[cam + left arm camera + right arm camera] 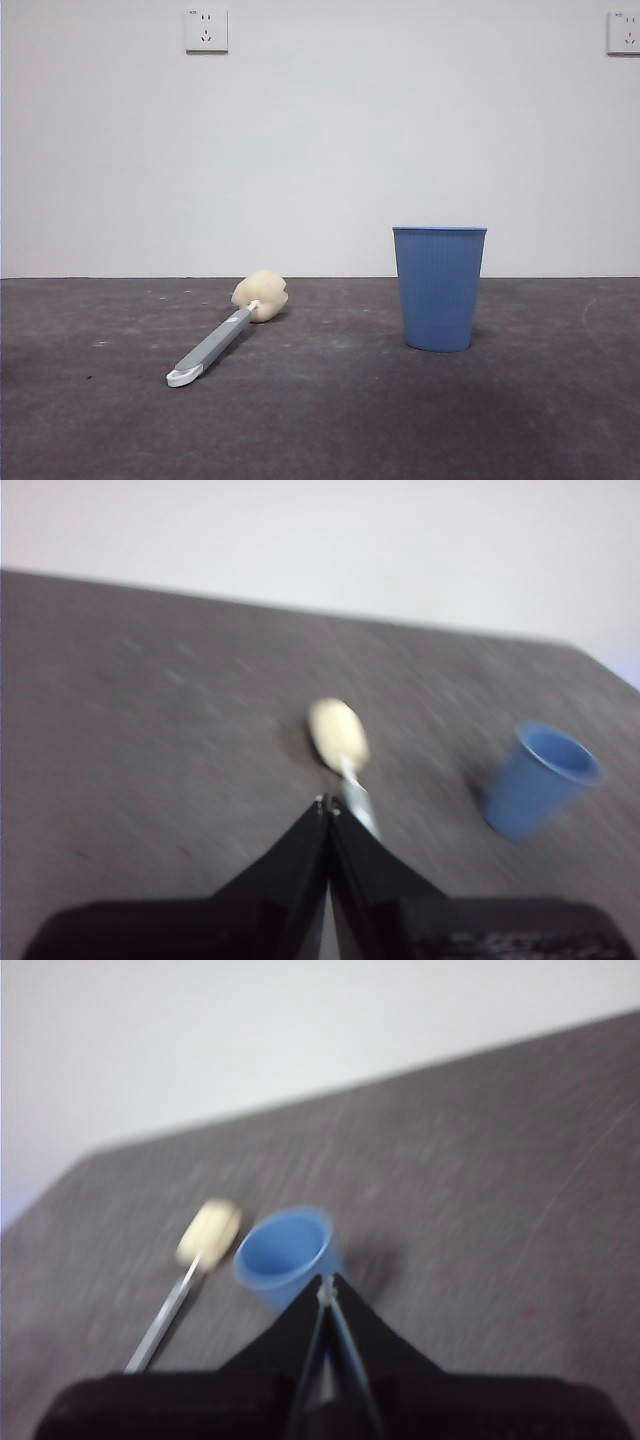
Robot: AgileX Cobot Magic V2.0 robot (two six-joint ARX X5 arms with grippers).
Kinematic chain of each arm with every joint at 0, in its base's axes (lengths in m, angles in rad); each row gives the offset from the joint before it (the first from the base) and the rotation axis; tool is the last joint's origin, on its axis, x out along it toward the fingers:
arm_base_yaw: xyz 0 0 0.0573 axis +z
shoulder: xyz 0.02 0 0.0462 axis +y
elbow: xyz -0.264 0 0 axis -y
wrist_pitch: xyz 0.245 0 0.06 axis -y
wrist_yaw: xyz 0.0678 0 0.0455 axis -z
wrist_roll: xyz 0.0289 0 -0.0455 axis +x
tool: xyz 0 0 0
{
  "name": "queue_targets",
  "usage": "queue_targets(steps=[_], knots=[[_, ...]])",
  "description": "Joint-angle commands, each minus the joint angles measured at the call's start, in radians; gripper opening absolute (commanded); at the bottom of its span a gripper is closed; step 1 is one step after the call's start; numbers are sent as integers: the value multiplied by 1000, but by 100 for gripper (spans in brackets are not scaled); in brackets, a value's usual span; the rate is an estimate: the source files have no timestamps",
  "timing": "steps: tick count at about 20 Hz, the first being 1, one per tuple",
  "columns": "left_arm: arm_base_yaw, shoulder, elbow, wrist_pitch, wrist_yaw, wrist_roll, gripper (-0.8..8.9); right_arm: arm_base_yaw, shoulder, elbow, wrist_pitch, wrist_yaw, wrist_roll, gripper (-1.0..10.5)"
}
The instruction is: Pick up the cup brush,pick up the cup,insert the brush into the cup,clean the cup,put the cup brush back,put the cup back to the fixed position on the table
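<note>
The cup brush (228,332) lies flat on the table (320,420), left of centre, its cream sponge head (261,296) away from me and its white looped end near. The blue ribbed cup (439,288) stands upright to its right, apart from it. Neither arm shows in the front view. In the left wrist view my left gripper (327,805) is shut and empty, above the table just short of the brush (343,748), with the cup (540,778) off to the side. In the right wrist view my right gripper (327,1285) is shut and empty, above and just short of the cup (285,1253); the brush (190,1265) lies beside it.
A white wall (320,150) stands behind the table, with two sockets high up (206,30). Bare table lies in front of and between the brush and the cup. Both wrist views are blurred.
</note>
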Motion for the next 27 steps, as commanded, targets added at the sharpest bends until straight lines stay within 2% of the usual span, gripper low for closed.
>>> queue_targets(steps=[1,5,8,11,15,16,17,19,20,27], knots=[[2,76,76,-103,112,105,-7,11,87,116,-160,-67,-131,-12],[2,159,157,-241,213,185,-7,16,192,233,-352,-137,-220,-12],[2,204,204,-344,257,237,-7,21,251,293,-472,-154,-272,-12],[-1,232,235,-427,261,275,-7,26,289,322,-545,-161,-304,-12],[-1,239,240,-460,255,277,3,26,307,323,-559,-169,-307,12],[0,241,240,-465,252,274,42,26,311,323,-559,-168,-307,72],[0,241,240,-468,247,272,168,26,315,323,-559,-167,-307,189],[0,241,240,-474,220,266,496,26,320,323,-559,-165,-302,495],[-1,241,240,-475,220,266,527,26,324,323,-558,-165,-297,570],[-14,297,240,-463,219,239,527,26,336,323,-557,-165,-296,576]])
